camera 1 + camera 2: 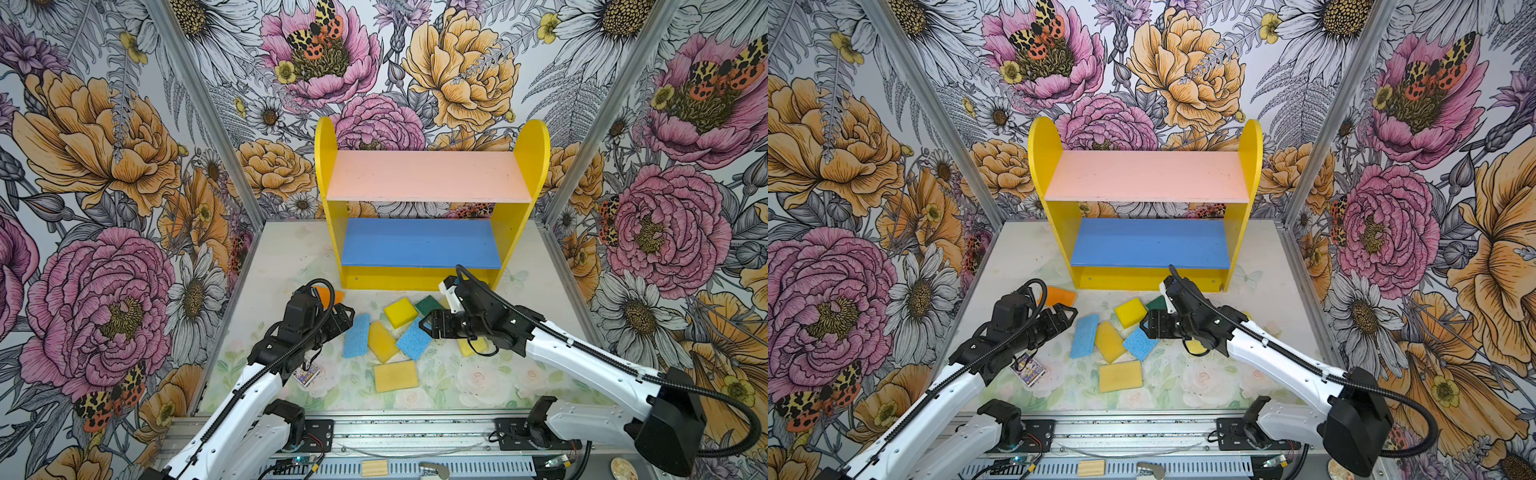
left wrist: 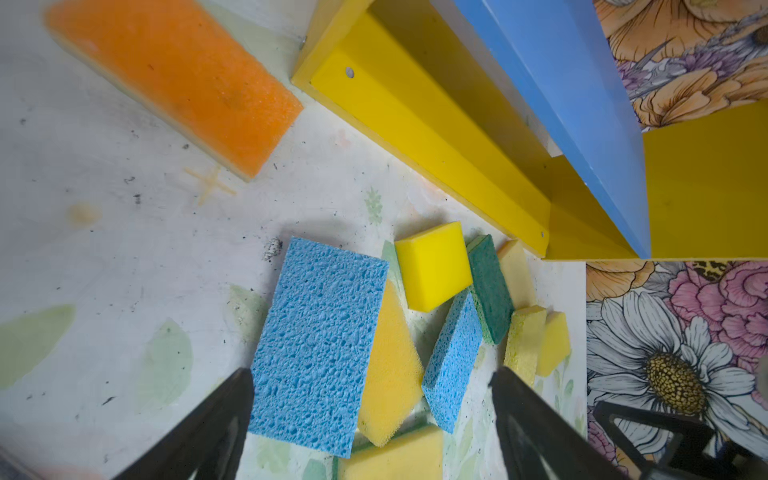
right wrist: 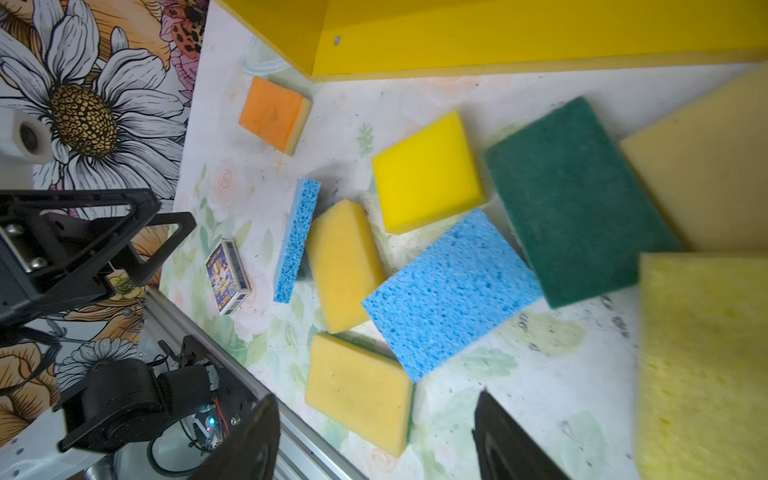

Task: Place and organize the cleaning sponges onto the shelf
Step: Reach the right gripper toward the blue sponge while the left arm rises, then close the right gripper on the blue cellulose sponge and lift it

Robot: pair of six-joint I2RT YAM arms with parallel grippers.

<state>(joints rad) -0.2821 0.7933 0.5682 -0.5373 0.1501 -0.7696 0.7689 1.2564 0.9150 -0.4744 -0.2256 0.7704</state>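
Now left pincer (image 1: 345, 312) wide, empty; blue sponge (image 1: 356, 336) lies flat just ahead of tips. Right pincer (image 1: 429, 323) also wide, empty; second blue sponge (image 1: 414, 338) just ahead. Other sponges (image 1: 400, 311) loose on table (image 1: 291, 257) between pincers; shelf (image 1: 332, 232) beyond both, bare. Sponges probably light, soft, squashy, grippy: pinch across narrow width, mid-length, gently.
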